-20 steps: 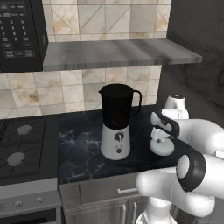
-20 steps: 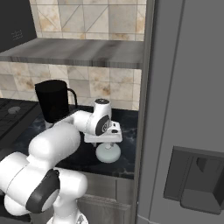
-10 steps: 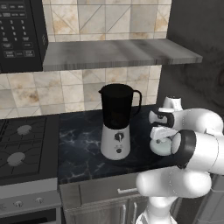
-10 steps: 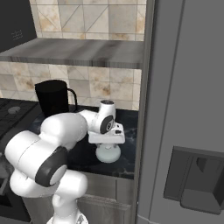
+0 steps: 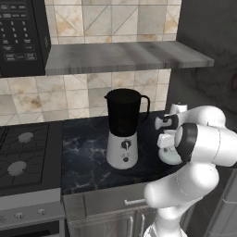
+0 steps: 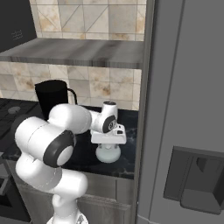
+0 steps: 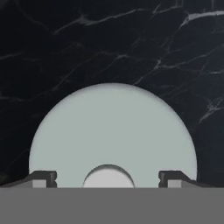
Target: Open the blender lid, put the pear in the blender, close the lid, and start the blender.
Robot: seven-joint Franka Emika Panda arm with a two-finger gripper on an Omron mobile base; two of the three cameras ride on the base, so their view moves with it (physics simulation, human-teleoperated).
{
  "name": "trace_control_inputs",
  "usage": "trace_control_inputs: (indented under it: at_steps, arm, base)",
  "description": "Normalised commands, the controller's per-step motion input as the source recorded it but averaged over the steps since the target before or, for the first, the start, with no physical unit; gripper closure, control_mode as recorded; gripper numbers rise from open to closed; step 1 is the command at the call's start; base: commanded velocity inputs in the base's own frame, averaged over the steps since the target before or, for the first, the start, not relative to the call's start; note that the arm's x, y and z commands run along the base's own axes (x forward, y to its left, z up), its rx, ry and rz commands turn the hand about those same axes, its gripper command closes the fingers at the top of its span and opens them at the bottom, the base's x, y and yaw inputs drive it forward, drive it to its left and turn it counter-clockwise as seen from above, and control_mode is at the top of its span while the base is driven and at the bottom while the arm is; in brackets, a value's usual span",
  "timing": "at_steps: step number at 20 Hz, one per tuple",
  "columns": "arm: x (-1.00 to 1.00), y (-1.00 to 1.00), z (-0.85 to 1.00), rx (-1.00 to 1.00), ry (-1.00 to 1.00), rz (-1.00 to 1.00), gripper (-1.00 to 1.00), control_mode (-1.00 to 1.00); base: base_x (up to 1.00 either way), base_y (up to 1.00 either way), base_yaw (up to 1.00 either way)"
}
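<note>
- My tool (image 7: pixel 108 178) hangs straight over the lid (image 7: pixel 112 135), which lies flat on the dark marble surface (image 7: pixel 65 48).
- In the hand view my two fingertips (image 7: pixel 43 178) stand wide, one on each side of the lid's small knob (image 7: pixel 108 176) and clear of it, so the tool holds nothing.
- From the left base view the lid (image 5: pixel 170 156) sits to the right of the blender (image 5: pixel 122 132), apart from it, and is partly covered by my forearm.
- From the right base view the lid (image 6: pixel 108 153) sits just under my tool (image 6: pixel 109 140), close to the front edge of the surface (image 6: pixel 89 157).
- The blender's dark jar is uncovered at the top, with its handle turned to the right in the left base view.
- I cannot see the pear in any of the views.
- A stove (image 5: pixel 23 157) lies to the left of the surface, and a grey shelf (image 5: pixel 125 56) runs above the blender.
</note>
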Motion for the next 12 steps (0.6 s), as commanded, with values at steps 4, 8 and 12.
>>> trace_control_inputs:
  at_steps: [4,8,12]
  arm:
    - [0.18,-0.01,-0.01,0.00,0.00,0.00,-1.00,-1.00]
    - [-0.01,0.00,-0.18,0.00,0.00,0.00,-1.00,-1.00]
    - [-0.11,0.00,-0.29,0.00,-0.01,0.00,-1.00,-1.00]
  base:
    - [0.00,0.00,0.00]
    - [0.00,0.00,0.00]
    - [0.00,0.00,0.00]
